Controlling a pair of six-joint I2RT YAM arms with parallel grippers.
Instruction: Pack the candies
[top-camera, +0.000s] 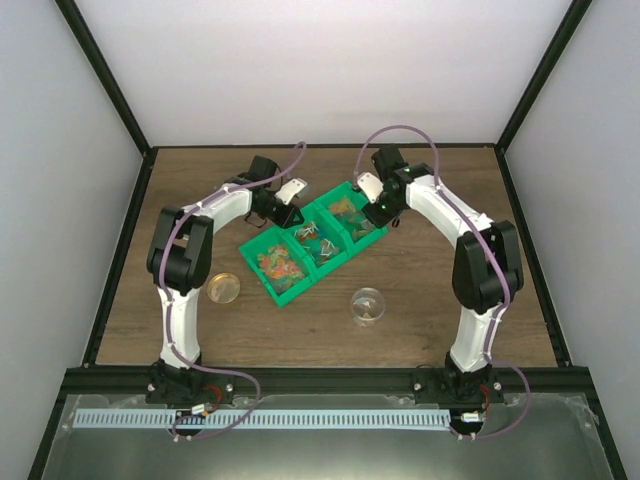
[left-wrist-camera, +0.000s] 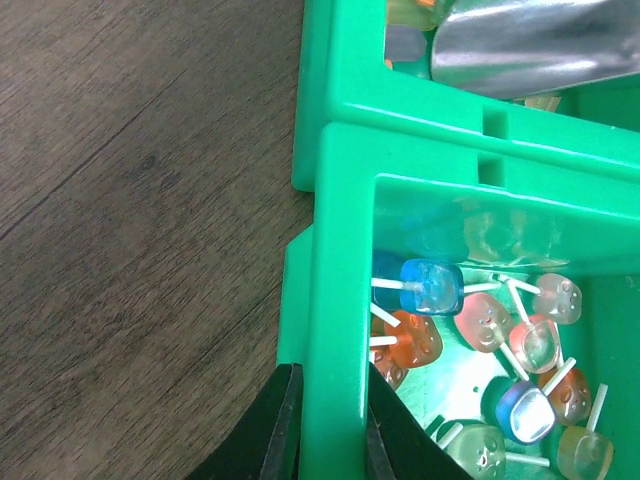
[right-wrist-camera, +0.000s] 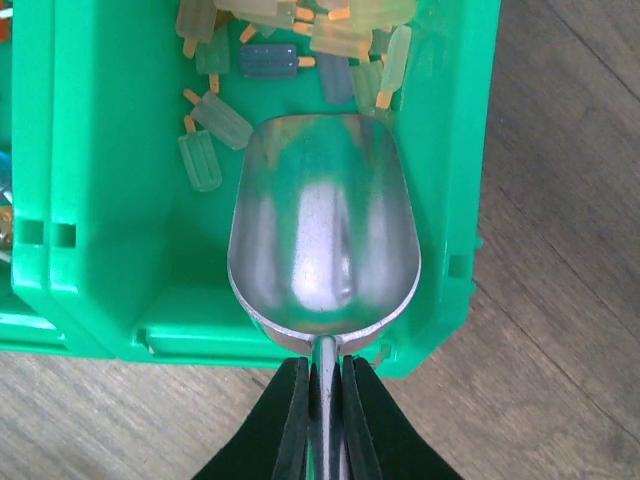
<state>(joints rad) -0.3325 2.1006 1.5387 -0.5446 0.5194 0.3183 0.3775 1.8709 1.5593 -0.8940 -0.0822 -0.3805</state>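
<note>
Both grips wrist-view only: left hand (left-wrist-camera: 330, 405) pinches bin wall (left-wrist-camera: 340, 250), right hand (right-wrist-camera: 322, 372) clamps scoop handle (right-wrist-camera: 325, 352).

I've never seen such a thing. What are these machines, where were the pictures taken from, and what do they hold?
These are two robot arms bolted to a wooden table. The wide picture looks down from above; the others come from a camera on each wrist. On the table: a row of green bins holding candies, a clear round tub and a round lid or tub. The left pincer clamps the middle bin's wall. The right pincer holds an empty metal scoop over the end bin.
</note>
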